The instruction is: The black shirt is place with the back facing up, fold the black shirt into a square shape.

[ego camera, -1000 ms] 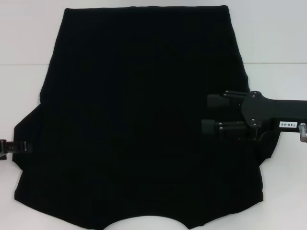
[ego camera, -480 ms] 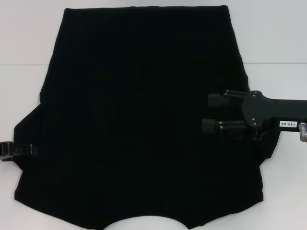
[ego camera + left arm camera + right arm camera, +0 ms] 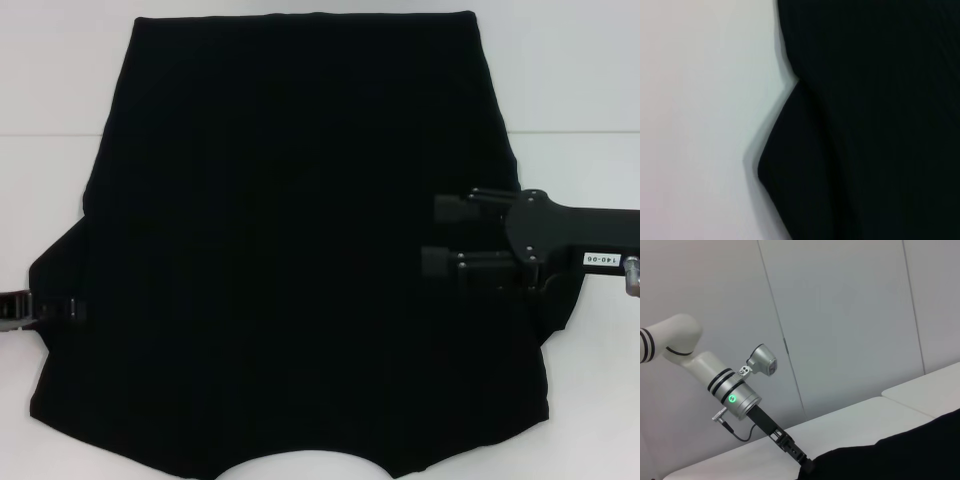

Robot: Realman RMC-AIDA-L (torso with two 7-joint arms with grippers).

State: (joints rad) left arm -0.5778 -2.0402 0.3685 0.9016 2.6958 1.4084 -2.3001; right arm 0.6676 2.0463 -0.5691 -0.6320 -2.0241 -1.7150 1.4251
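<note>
Black shirt (image 3: 300, 250) is lying flat on the white table (image 3: 590, 90), its plain side showing, with its long axis running away from the robot: the straight hem is lying at the far edge and the curved neckline is sitting at the near edge, closest to the robot. Short sleeves are sticking out at both sides of the shirt near that neckline end. Cloth is looking soft, matte and smooth, with barely a wrinkle.

Right gripper (image 3: 438, 237) is hovering over the shirt's right side, reaching in across the right sleeve, its two fingers spread wide and pointing toward the shirt's middle. Left gripper (image 3: 60, 308) is sitting at the shirt's left sleeve edge; whether its fingers are spread or closed is impossible to tell.

Table beneath the shirt is looking white and glossy, with a seam running across it. Behind the shirt, the right wrist view is showing pale grey wall panels (image 3: 840, 315) and the white left arm (image 3: 715, 380) reaching down to the shirt's edge.
</note>
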